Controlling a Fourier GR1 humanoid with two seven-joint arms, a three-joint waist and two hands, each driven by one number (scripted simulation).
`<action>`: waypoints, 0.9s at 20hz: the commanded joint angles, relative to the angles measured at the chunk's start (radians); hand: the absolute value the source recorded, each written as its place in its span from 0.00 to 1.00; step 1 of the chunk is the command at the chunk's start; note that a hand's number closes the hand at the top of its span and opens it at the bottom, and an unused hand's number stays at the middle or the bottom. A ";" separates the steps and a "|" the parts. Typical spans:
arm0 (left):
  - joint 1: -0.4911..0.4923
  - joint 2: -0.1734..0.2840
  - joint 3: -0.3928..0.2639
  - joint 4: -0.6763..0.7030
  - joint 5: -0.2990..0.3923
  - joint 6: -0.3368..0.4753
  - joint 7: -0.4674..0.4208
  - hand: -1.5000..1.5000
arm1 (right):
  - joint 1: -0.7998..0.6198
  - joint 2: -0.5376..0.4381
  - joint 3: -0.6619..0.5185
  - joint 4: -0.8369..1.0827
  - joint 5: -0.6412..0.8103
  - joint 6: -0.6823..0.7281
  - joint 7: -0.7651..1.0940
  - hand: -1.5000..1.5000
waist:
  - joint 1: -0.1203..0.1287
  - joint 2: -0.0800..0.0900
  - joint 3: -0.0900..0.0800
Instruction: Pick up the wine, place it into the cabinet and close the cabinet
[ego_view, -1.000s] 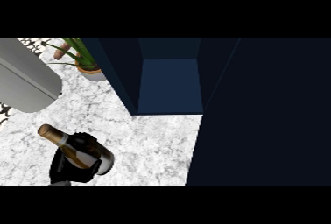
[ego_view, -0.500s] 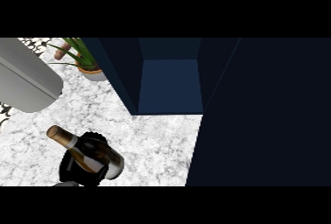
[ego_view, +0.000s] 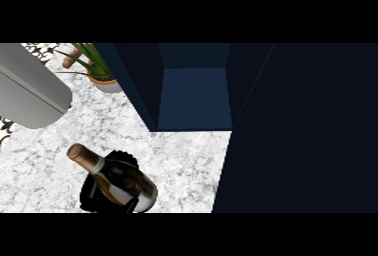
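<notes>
Head view, largest element first. The dark blue cabinet (ego_view: 193, 97) stands at the bench's far edge with its compartment open toward the viewer; its door (ego_view: 303, 130) swings out over the bench's right side and hides everything beneath it. The white marbled bench (ego_view: 177, 165) fills the lower left, with a grey rounded appliance (ego_view: 29, 90) at its far left corner and a potted plant (ego_view: 96, 70) just beside the cabinet's left wall. Near the bench's near edge, left of centre, the wine (ego_view: 114, 177) lies tilted, gold-foiled neck pointing to the far left and base toward the viewer. The black hand below it, judged to be the left hand (ego_view: 96, 192), has its fingers (ego_view: 124, 159) curled round the bottle's body, gripping it. The right hand shows nowhere. Judged risks: the tilted bottle could catch the cabinet's left wall or the door's edge on entry unless it is turned upright and aligned with the opening; the plant stands close to that approach path and could be knocked.
</notes>
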 joint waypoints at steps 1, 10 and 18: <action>0.051 -0.012 -0.160 -0.152 0.081 0.107 0.087 1.00 | 0.054 -0.012 0.032 -0.125 0.097 -0.004 0.008 0.00 | 0.002 0.000 0.000; -0.051 -0.012 -0.247 -0.201 0.061 0.292 0.175 1.00 | 0.158 -0.098 0.067 -0.224 0.092 -0.018 -0.038 0.00 | -0.012 0.001 -0.001; -0.147 -0.012 -0.265 -0.193 0.055 0.491 0.203 1.00 | 0.186 -0.132 0.035 -0.211 0.042 -0.003 -0.097 0.00 | -0.011 0.003 0.000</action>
